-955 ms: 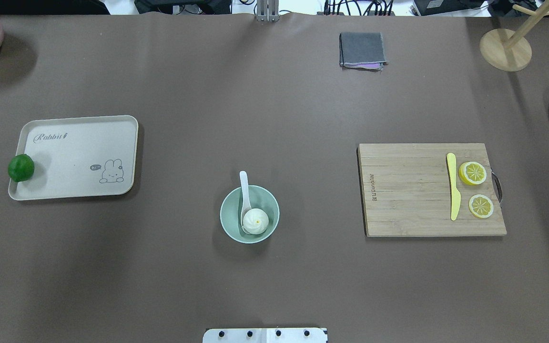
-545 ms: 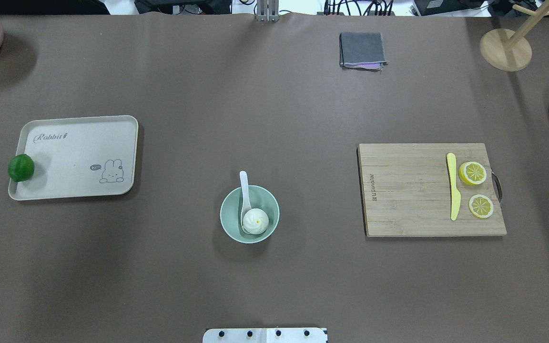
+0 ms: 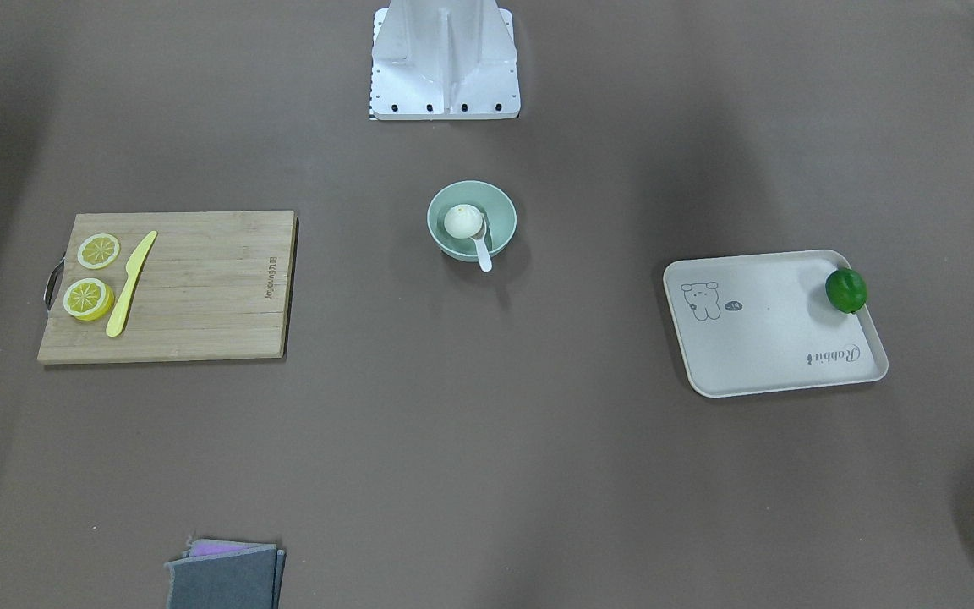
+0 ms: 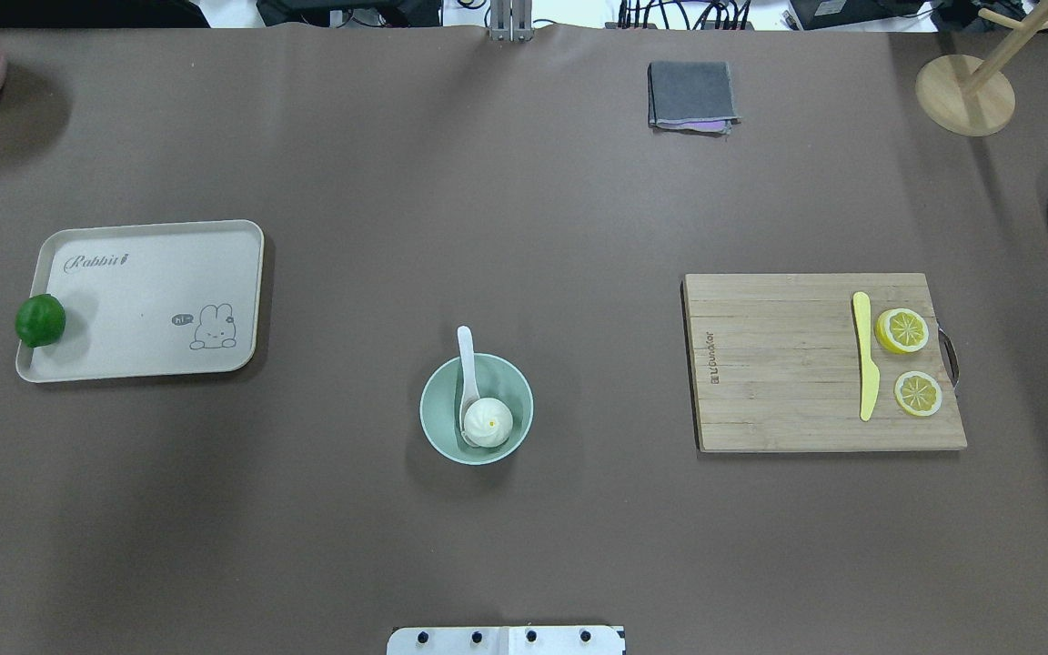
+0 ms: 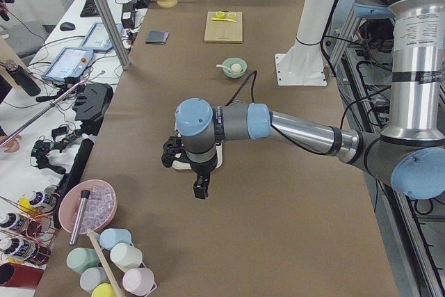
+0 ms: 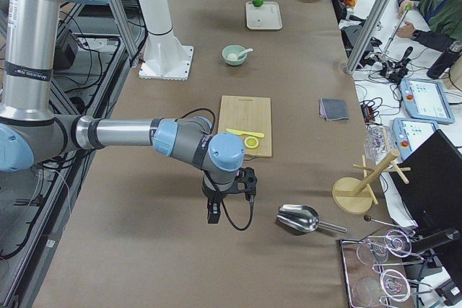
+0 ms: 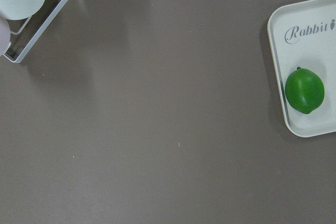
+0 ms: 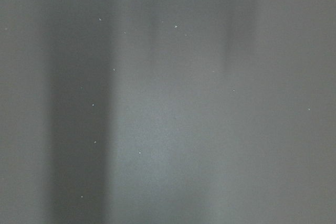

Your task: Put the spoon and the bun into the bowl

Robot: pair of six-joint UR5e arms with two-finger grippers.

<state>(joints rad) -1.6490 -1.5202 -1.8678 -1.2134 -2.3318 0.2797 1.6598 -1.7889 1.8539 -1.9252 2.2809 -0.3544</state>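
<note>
The left gripper [image 5: 200, 190] hangs just past the tray [image 7: 310, 56] with its lime [image 7: 304, 91]. The right gripper [image 6: 214, 214] hangs beyond the board [image 6: 238, 117], near a metal scoop [image 6: 297, 216]. I cannot tell whether either is released or clenched, and nothing shows in them.

The bowl [image 4: 518, 393] stands well away from both, between them and close to the base. In it the bun [image 4: 488, 421] sits on the scoop of the spoon [image 4: 466, 357], whose handle leans out over the rim on the side away from the base. The task looks done, and the arms seem parked wide.

A reach from the left would pass over the tray, and one from the right over the board. The overhanging handle is the edge to avoid.
</note>
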